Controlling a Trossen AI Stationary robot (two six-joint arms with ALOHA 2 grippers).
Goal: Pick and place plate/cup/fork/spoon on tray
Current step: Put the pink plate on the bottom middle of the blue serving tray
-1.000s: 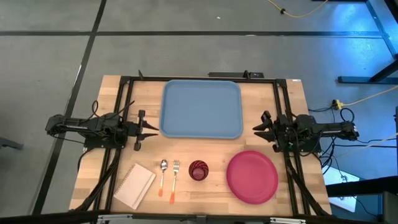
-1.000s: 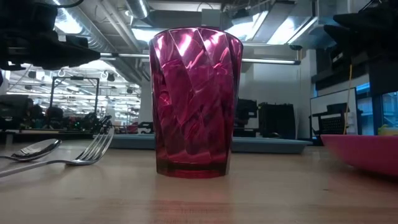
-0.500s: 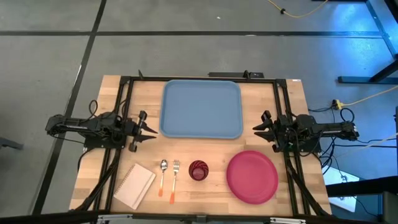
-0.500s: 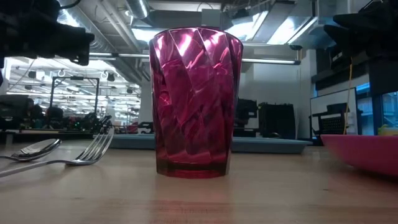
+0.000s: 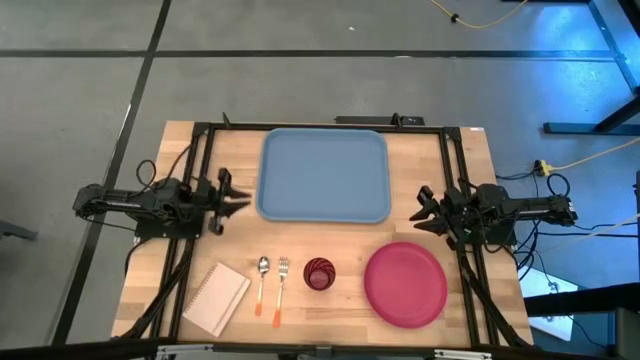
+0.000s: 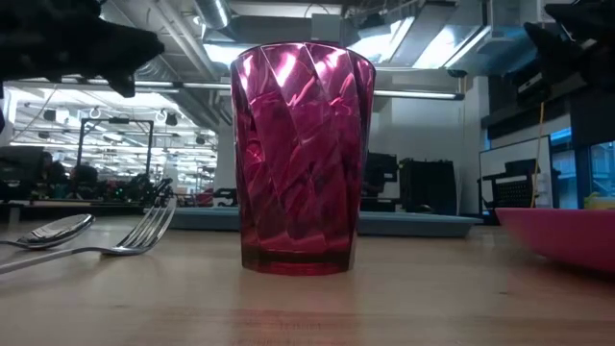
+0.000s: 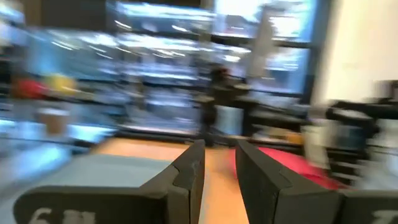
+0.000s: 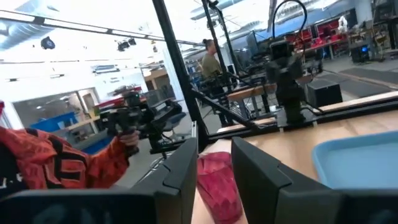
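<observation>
The light blue tray (image 5: pixel 324 175) lies at the table's far middle. The pink-red plate (image 5: pixel 405 284) lies flat at the near right. The maroon cup (image 5: pixel 319 273) stands upright on its base near the front edge, large in the low view (image 6: pixel 300 159). The fork (image 5: pixel 281 290) and the spoon (image 5: pixel 262 282) lie side by side left of the cup. My left gripper (image 5: pixel 240 202) hovers left of the tray, open and empty. My right gripper (image 5: pixel 420 214) hovers right of the tray, above the plate's far side, open and empty.
A white notebook (image 5: pixel 216 298) lies at the near left corner. A black frame (image 5: pixel 200 160) runs along the table's sides and far edge. In the right wrist view a person in a red-orange sleeve (image 8: pixel 43 165) holds a dark device beyond the table.
My left gripper has swung a little toward the table's far edge and turned about its own axis. My right gripper has shifted slightly toward the near edge and the plate, and has also turned. The tableware and the tray have stayed where they were.
</observation>
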